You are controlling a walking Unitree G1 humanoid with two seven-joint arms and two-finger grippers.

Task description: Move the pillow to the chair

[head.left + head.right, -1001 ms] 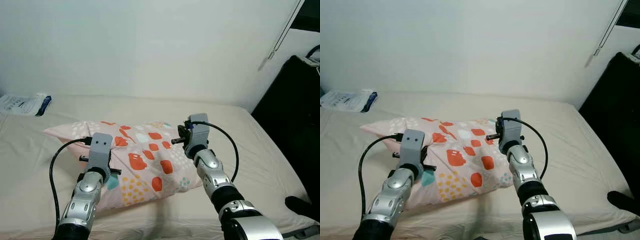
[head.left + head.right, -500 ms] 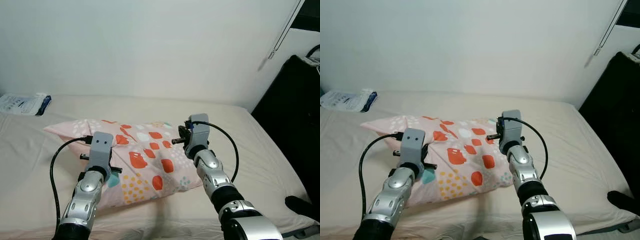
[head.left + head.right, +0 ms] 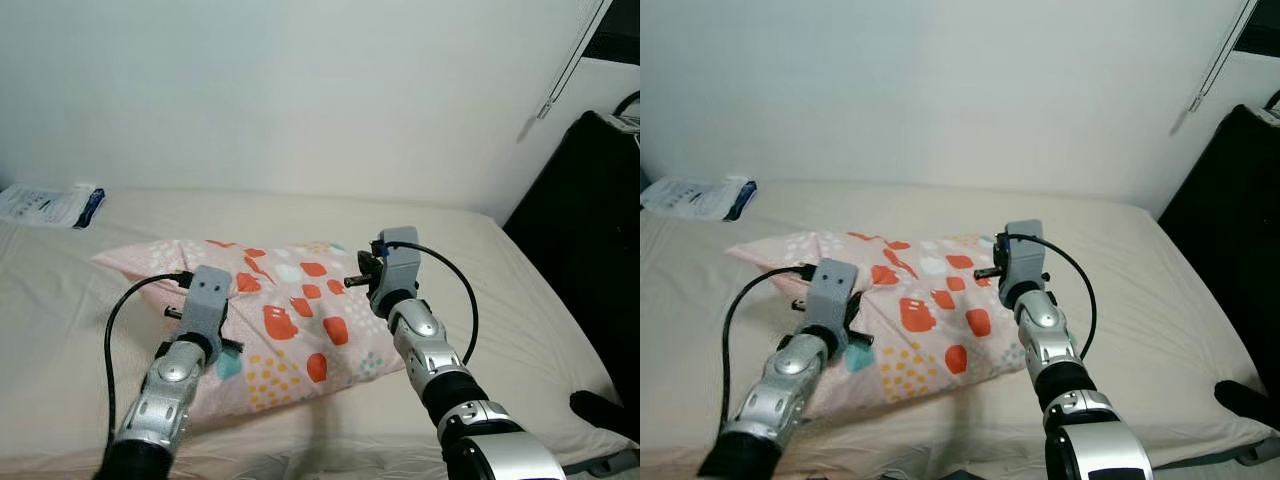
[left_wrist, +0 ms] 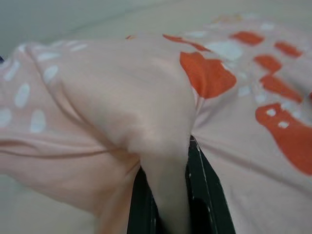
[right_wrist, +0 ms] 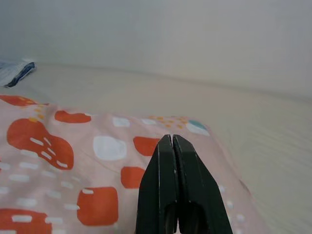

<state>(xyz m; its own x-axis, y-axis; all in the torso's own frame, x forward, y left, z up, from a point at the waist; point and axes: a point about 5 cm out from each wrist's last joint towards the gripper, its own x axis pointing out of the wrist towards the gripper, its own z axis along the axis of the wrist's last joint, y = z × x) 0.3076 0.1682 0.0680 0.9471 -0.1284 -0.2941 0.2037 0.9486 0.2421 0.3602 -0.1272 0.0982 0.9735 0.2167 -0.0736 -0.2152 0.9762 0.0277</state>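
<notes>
A pink pillow (image 3: 285,315) with orange, white and yellow patches lies on the beige bed (image 3: 520,300), toward its front edge and about midway across. The left gripper (image 4: 168,195) has its two black fingers pinched on a bunched fold of the pillow near the pillow's left end. The right gripper (image 5: 171,161) sits at the pillow's right end, its fingers pressed together with nothing visible between them. A white packet (image 3: 50,205) rests at the bed's far left corner, against the wall.
</notes>
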